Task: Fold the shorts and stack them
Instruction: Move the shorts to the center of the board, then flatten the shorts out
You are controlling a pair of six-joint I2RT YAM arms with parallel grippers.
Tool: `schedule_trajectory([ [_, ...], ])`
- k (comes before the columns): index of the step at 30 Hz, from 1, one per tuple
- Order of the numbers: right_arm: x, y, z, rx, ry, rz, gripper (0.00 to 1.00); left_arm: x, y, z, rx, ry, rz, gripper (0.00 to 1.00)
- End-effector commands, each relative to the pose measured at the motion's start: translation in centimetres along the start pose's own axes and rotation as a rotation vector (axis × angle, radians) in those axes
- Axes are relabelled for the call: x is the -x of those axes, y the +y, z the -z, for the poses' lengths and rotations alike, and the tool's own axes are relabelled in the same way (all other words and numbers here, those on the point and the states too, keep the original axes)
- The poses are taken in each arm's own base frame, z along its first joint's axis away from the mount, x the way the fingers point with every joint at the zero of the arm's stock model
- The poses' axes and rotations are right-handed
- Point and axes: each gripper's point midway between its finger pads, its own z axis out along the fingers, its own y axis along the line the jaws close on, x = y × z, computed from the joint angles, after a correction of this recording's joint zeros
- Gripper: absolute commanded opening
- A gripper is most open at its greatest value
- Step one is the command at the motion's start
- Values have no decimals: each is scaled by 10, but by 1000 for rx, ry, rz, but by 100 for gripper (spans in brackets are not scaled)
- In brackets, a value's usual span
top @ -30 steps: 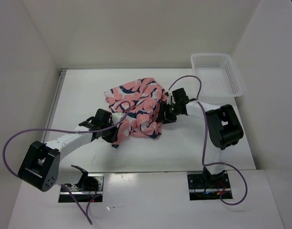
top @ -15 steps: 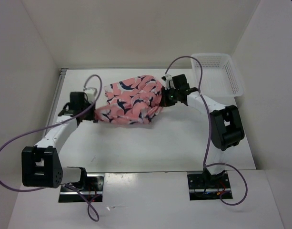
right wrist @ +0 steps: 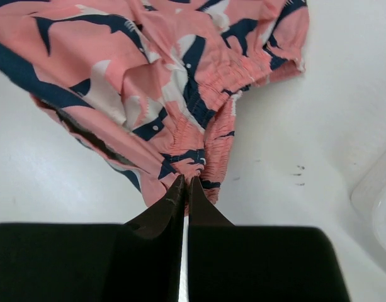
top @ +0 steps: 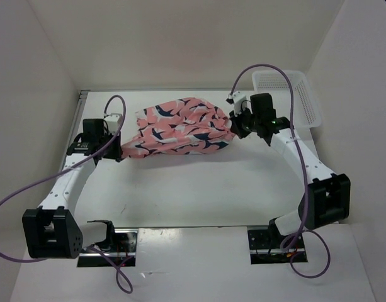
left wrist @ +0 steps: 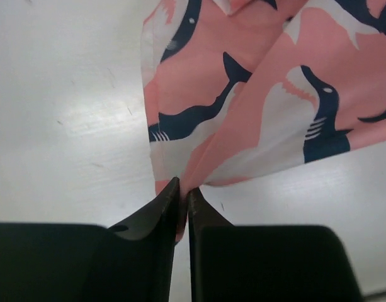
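The salmon-pink shorts [top: 180,128] with navy-and-white sharks hang stretched between my two grippers above the far middle of the table. My left gripper [top: 120,153] is shut on the left corner of the fabric [left wrist: 199,126]; its own jaws meet at the cloth edge [left wrist: 182,189]. My right gripper [top: 233,128] is shut on the gathered waistband [right wrist: 199,94], with its jaws closed on it [right wrist: 185,182]. The middle of the shorts sags and is bunched in folds.
A white plastic mesh basket [top: 292,95] stands at the far right corner, just behind the right arm; its rim shows in the right wrist view [right wrist: 378,201]. White walls close in the table on three sides. Purple cables loop off both arms.
Both arms have moved apart and up with the shorts, the left leftward and the right rightward. The shorts went from a crumpled heap to a stretched, lifted span.
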Motion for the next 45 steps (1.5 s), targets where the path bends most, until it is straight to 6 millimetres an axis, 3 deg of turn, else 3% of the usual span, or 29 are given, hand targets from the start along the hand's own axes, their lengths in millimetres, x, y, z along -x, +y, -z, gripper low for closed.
schedule_trajectory([
  [1, -27, 21, 28, 111, 79, 116, 0, -17, -33, 40, -117, 67, -11, 18],
  [2, -27, 32, 33, 163, 72, 127, 0, -24, -48, 48, -174, 87, -27, 28],
  [4, -54, 46, 37, 236, 139, 144, 0, -47, -72, 58, -264, 137, -51, 60],
  [6, -81, 50, 30, 248, 190, 121, 0, -62, -84, 49, -285, 159, -107, 67],
  [8, -87, 46, 30, 211, 191, 121, 0, -68, -77, 28, -253, 151, -112, 75],
  [16, -76, 40, 22, 175, 143, 105, 0, -84, -40, -6, -52, 298, -117, 80],
  [18, -80, 41, 22, 178, 151, 101, 0, -102, -33, -23, -22, 414, -115, 80],
  [19, -80, 41, 22, 178, 151, 101, 0, -94, -28, -29, -24, 418, -88, 80],
  [20, -81, 40, 22, 170, 155, 102, 0, -104, -26, -41, -35, 479, -62, 77],
  [23, -85, 39, 21, 164, 167, 109, 0, -90, -26, -66, -89, 445, -16, 77],
  [27, -86, 40, 24, 165, 168, 109, 0, -75, -35, -80, -157, 438, 10, 77],
  [31, -93, 42, 23, 171, 184, 103, 0, -93, -40, -84, -219, 518, 67, 60],
  [32, -98, 41, 23, 165, 198, 100, 0, -94, -45, -81, -246, 529, 77, 46],
  [34, -97, 40, 22, 162, 190, 103, 0, -104, -50, -82, -276, 570, 97, 28],
  [35, -97, 40, 22, 162, 190, 103, 0, -103, -56, -79, -311, 586, 113, 9],
  [36, -97, 40, 22, 162, 190, 103, 0, -103, -59, -78, -326, 600, 123, 5],
  [37, -99, 40, 20, 166, 201, 99, 0, -99, -60, -77, -335, 598, 125, 2],
  [39, -91, 37, 17, 160, 185, 105, 0, -70, -59, -76, -342, 550, 124, 0],
  [41, -88, 36, 15, 159, 183, 106, 0, -26, -55, -72, -358, 437, 119, 0],
  [42, -85, 36, 13, 169, 179, 105, 0, 21, -50, -66, -376, 317, 109, 0],
  [45, -90, 36, 9, 177, 195, 107, 0, 76, -43, -62, -383, 170, 78, 0],
])
